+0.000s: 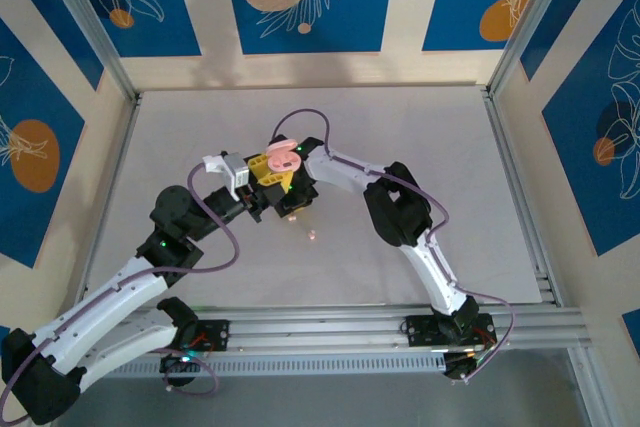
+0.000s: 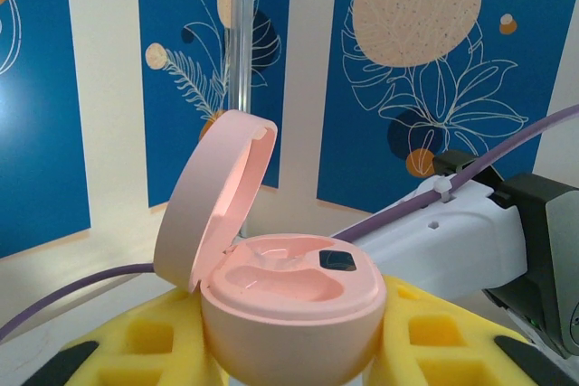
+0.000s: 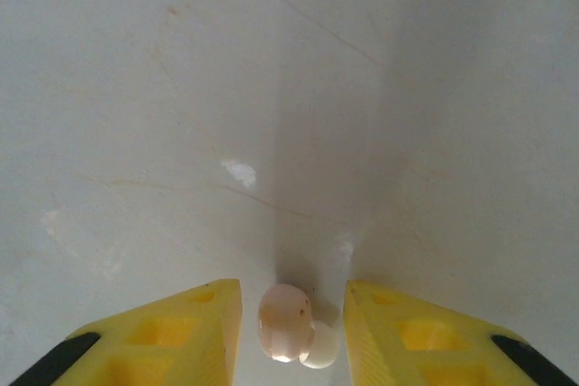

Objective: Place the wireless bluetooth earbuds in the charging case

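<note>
L claw (image 2: 289,363) grips the pink case (image 2: 271,287) btwn its yellow fingers, lid up. R claw (image 3: 292,288) is part-open just above the table (image 3: 181,88). Pink bud (image 3: 285,323) lies btwn its fingers w/ slim gaps each side; we see no grip.

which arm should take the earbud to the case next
Right. The right gripper has the pink earbud between its yellow fingers, jaws close on either side. The left gripper is clamped on the open charging case, so it should just hold it.
</note>
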`<state>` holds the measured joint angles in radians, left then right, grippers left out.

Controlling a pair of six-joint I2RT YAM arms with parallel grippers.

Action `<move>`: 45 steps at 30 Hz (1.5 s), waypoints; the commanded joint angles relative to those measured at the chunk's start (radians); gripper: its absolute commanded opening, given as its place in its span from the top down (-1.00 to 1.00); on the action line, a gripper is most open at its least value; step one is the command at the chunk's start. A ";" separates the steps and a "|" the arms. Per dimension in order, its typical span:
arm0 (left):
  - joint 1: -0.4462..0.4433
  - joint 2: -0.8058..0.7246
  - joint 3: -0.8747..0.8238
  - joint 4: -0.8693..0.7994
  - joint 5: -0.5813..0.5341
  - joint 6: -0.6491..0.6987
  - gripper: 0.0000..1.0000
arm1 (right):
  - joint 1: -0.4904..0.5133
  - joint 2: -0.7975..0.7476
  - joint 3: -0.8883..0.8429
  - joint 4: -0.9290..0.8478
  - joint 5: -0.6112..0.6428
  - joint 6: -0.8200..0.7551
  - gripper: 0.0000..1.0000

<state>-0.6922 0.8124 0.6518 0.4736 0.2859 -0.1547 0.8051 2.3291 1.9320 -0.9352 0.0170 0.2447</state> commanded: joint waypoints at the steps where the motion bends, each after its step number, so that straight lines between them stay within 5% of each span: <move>1: -0.006 -0.019 0.035 0.004 -0.011 -0.002 0.50 | 0.015 0.034 0.044 -0.048 0.023 -0.033 0.29; 32: -0.006 -0.013 0.032 -0.004 -0.021 -0.011 0.48 | 0.053 0.061 0.093 -0.125 0.092 -0.015 0.54; 38: -0.005 -0.014 0.033 -0.011 -0.027 -0.011 0.48 | -0.002 -0.065 0.001 -0.062 -0.066 0.059 0.56; 45: -0.005 -0.009 0.029 -0.016 -0.037 -0.006 0.48 | -0.188 -0.417 -0.475 0.403 -0.536 0.320 0.56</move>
<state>-0.6922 0.8124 0.6518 0.4465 0.2634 -0.1577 0.6819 2.0418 1.5616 -0.7467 -0.2604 0.4171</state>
